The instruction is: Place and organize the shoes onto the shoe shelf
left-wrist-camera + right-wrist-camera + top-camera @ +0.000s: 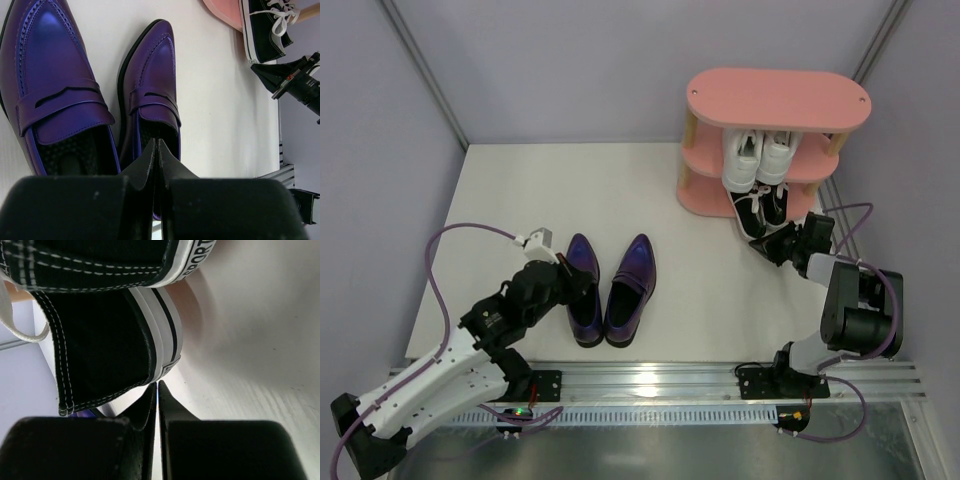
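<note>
The pink shoe shelf (778, 98) stands at the back right. The white sneakers (760, 158) sit on its middle tier and the black sneakers (761, 208) on the bottom tier, heels jutting out. The two purple loafers (630, 288) lie side by side on the table, toes pointing away. My left gripper (582, 288) is shut well above the loafers, with nothing seen between its tips. My right gripper (770, 244) is shut, tips (158, 385) right at a black sneaker's heel (100, 355).
The white table (570, 190) is walled by pale panels at the left, back and right. A metal rail (660, 378) with both arm bases runs along the near edge. The shelf's pink bottom board (225, 10) and a black sneaker (265, 30) show in the left wrist view.
</note>
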`<move>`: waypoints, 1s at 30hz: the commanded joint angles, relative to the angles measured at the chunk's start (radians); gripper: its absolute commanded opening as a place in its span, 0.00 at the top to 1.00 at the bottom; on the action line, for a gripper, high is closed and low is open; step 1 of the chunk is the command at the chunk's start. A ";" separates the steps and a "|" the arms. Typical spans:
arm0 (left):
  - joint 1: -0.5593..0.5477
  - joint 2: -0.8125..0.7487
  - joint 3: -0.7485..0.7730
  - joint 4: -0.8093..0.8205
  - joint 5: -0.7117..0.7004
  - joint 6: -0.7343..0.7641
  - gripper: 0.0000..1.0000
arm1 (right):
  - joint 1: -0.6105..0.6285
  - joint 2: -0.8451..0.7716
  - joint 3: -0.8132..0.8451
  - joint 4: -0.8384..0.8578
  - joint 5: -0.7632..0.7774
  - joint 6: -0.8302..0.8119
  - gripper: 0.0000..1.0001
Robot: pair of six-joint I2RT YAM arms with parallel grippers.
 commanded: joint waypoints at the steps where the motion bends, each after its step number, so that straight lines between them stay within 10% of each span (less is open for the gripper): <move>1: 0.003 -0.018 0.001 0.018 -0.027 -0.004 1.00 | 0.027 0.052 0.080 0.083 0.048 0.051 0.96; 17: 0.003 -0.035 0.013 -0.013 -0.041 -0.004 1.00 | 0.041 0.096 0.168 0.086 0.042 0.053 0.96; 23: 0.003 -0.038 0.023 -0.037 -0.044 0.004 1.00 | 0.128 -0.203 -0.084 0.111 -0.044 -0.047 0.96; 30: 0.003 -0.106 0.069 -0.155 -0.114 0.012 1.00 | 0.418 -0.576 -0.077 -0.243 0.031 -0.190 0.96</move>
